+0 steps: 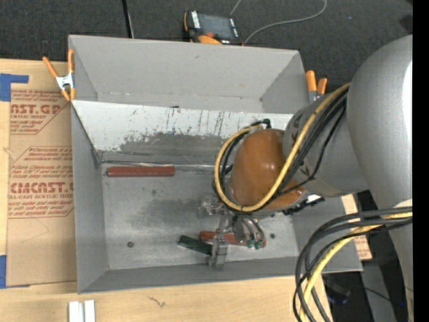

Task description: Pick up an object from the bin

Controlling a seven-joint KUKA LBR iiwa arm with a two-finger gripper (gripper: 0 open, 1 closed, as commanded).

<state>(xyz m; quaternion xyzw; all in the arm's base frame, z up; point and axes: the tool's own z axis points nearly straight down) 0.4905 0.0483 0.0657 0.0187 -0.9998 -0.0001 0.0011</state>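
Hanging low, claw sits beside slim dark stick.

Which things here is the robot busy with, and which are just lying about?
In the job: grey bin; gripper, low by its front wall; small red piece and dark green piece next to it.
Just lying about: long red-brown bar, far off at the floor's back left; black-and-orange box outside the bin.

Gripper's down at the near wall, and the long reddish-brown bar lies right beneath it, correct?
No. The gripper is at the near wall, but the reddish-brown bar lies apart from it, along the foot of the far wall, per the camera view.
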